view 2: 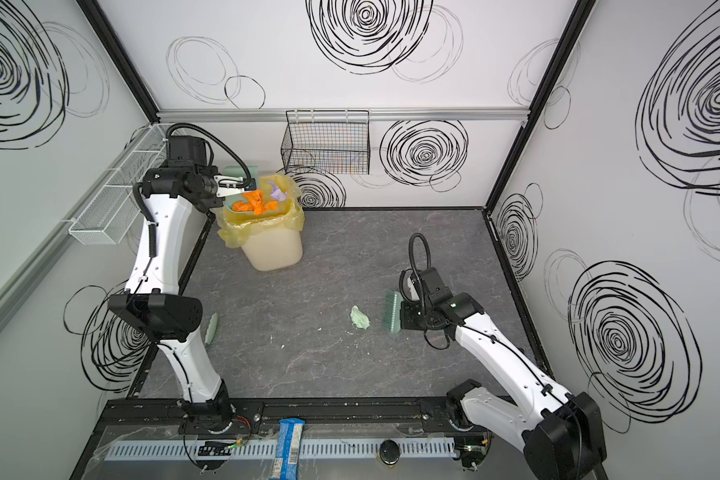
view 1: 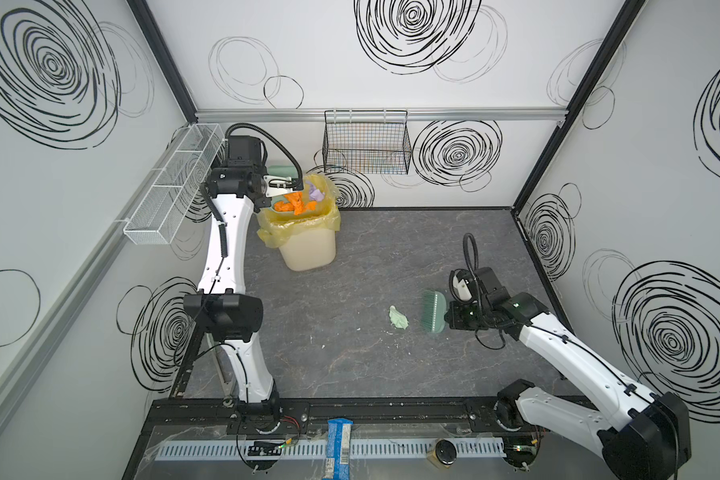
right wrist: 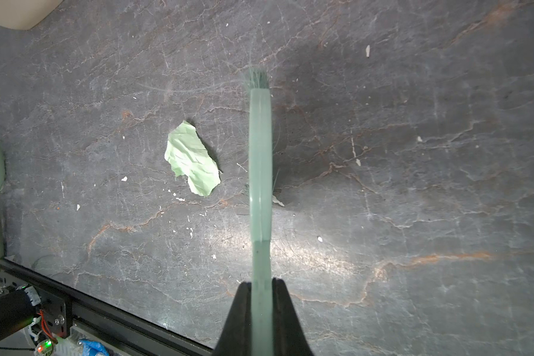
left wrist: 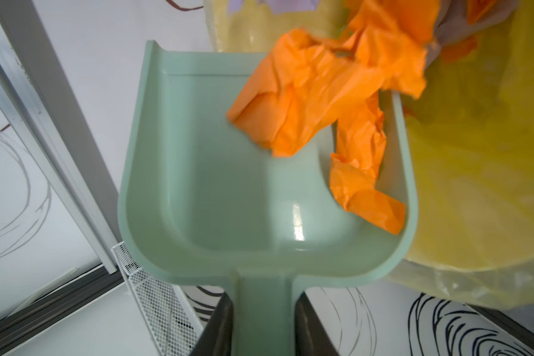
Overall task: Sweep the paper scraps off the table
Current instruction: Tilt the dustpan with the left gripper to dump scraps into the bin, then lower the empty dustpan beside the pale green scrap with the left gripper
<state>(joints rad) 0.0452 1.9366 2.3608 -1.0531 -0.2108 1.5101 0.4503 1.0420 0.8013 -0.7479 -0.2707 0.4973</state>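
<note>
Our left gripper [left wrist: 262,308] clamps the mint-green plastic dustpan [left wrist: 213,185], right gripper [right wrist: 261,296] the matching bristle brush [right wrist: 260,154]; crumpled paper scraps [left wrist: 315,101] look feather-light; we push, never pinch.

Top views: high over the front edge, facing steeply down, whole table [view 1: 350,365]. Left wrist: close on dustpan [left wrist: 228,185] over yellow-lined bin [left wrist: 475,185], 11 o'clock. Right wrist: close along brush [right wrist: 260,154], facing table; pale green scrap [right wrist: 193,160] shared with both top views.
</note>
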